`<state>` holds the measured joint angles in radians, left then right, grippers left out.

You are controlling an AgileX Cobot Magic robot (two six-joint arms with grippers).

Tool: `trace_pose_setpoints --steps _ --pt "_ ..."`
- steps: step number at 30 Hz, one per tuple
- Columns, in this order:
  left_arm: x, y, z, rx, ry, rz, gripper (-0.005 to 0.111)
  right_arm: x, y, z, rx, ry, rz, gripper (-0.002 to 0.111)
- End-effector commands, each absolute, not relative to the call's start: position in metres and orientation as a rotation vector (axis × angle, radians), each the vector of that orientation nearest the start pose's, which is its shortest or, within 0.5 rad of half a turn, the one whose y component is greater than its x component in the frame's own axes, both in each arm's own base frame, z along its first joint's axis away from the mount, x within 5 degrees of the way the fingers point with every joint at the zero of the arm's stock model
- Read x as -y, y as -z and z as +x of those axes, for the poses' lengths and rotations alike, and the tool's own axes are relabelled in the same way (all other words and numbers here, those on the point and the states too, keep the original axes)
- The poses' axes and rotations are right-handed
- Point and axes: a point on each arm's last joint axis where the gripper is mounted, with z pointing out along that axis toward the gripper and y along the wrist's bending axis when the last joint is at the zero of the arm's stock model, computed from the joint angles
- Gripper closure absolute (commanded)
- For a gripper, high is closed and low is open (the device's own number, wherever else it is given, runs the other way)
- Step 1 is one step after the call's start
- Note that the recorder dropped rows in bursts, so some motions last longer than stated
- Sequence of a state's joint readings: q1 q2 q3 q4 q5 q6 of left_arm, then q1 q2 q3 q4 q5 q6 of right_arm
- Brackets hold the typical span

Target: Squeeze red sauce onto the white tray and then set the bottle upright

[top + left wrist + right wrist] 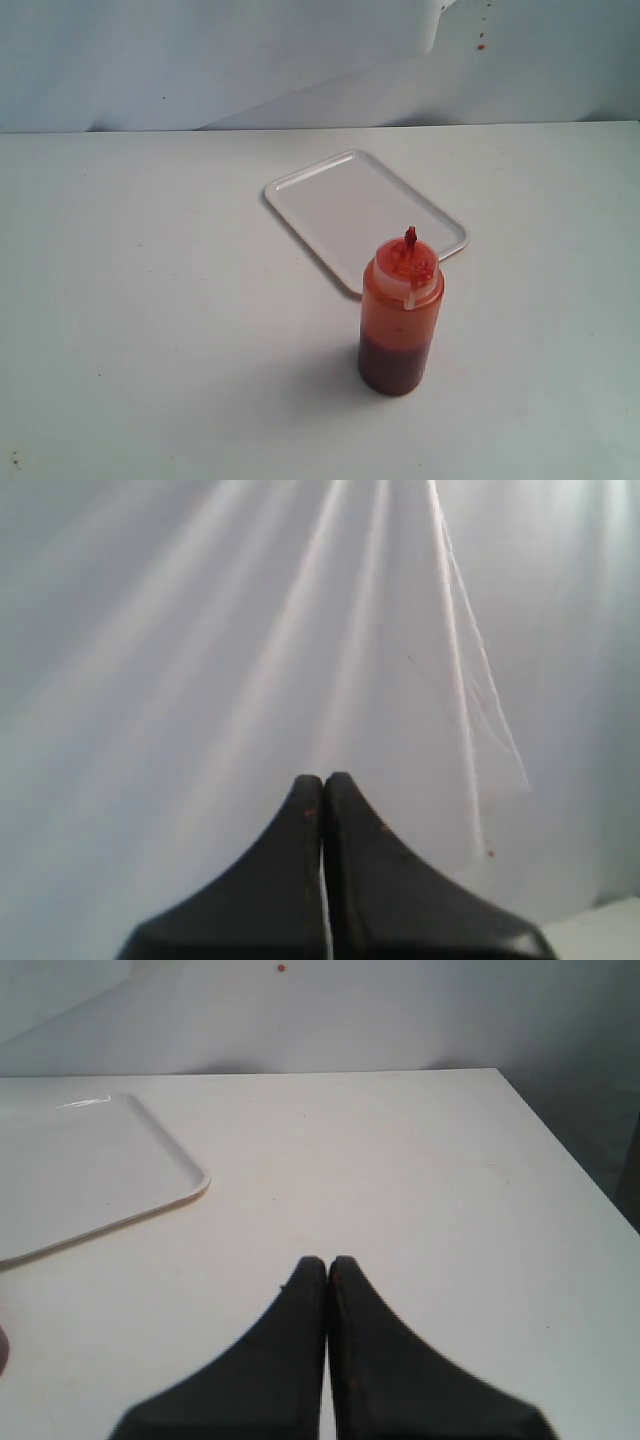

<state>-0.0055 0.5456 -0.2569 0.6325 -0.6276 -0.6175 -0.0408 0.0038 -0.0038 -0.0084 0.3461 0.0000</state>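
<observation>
The bottle stands upright on the white table just in front of the white tray; it is orange-stained with a red cap and pointed nozzle. Red sauce shows as a darker mass in its lower part. The tray lies flat and no sauce shows on it; one corner of the tray also appears in the right wrist view. My left gripper is shut and empty, facing a pale backdrop. Over bare table to the right of the tray, my right gripper is shut and empty too. Neither gripper appears in the exterior view.
A pale backdrop with a few small red specks rises behind the table. The table's right edge drops off beside my right gripper. The table's far edge meets the backdrop behind the tray.
</observation>
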Motion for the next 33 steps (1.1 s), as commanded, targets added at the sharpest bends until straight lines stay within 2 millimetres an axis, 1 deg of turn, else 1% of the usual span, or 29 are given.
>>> trace_pose_setpoints --steps 1,4,5,8,10,14,16,19,21,23,25,31,33 --pt "0.045 -0.278 0.139 -1.382 0.395 0.398 0.107 0.003 -0.182 0.053 -1.825 0.039 0.039 0.108" --pt "0.055 -0.256 0.158 -1.473 0.479 0.508 0.107 0.003 -0.182 0.053 -1.825 0.039 0.039 0.108" --pt "0.06 -0.247 0.163 -1.494 0.534 0.56 0.107 0.003 -0.182 0.053 -1.825 0.039 0.039 0.108" --pt "0.069 -0.228 0.172 -1.516 0.686 0.633 0.107 0.003 -0.182 0.053 -1.825 0.039 0.039 0.108" --pt "0.071 -0.216 0.179 -1.51 0.713 0.672 0.107 0.003 -0.182 0.053 -1.825 0.039 0.039 0.108" --pt "0.073 -0.187 0.192 -1.535 0.659 0.776 0.107 0.003 -0.182 0.053 -1.825 0.039 0.039 0.108" --pt "0.072 -0.173 0.198 -1.551 0.624 0.801 0.107 0.003 -0.182 0.053 -1.825 0.039 0.039 0.108" --pt "0.068 -0.156 0.208 -1.542 0.507 0.825 0.107 0.003 -0.182 0.053 -1.825 0.039 0.039 0.108" --pt "0.064 -0.144 0.215 -1.569 0.422 0.822 0.107 0.003 -0.182 0.053 -1.825 0.039 0.039 0.108" --pt "0.062 -0.136 0.219 -1.607 0.417 0.797 0.107 0.003 -0.182 0.053 -1.825 0.039 0.039 0.108" --pt "0.064 -0.129 0.225 -1.619 0.435 0.813 0.107 0.003 -0.182 0.053 -1.825 0.039 0.039 0.108" --pt "0.07 -0.12 0.249 -1.571 0.491 0.918 0.107 0.003 -0.182 0.053 -1.825 0.039 0.039 0.108" --pt "0.073 -0.115 0.258 -1.569 0.541 0.942 0.107 0.003 -0.182 0.053 -1.825 0.039 0.039 0.108"
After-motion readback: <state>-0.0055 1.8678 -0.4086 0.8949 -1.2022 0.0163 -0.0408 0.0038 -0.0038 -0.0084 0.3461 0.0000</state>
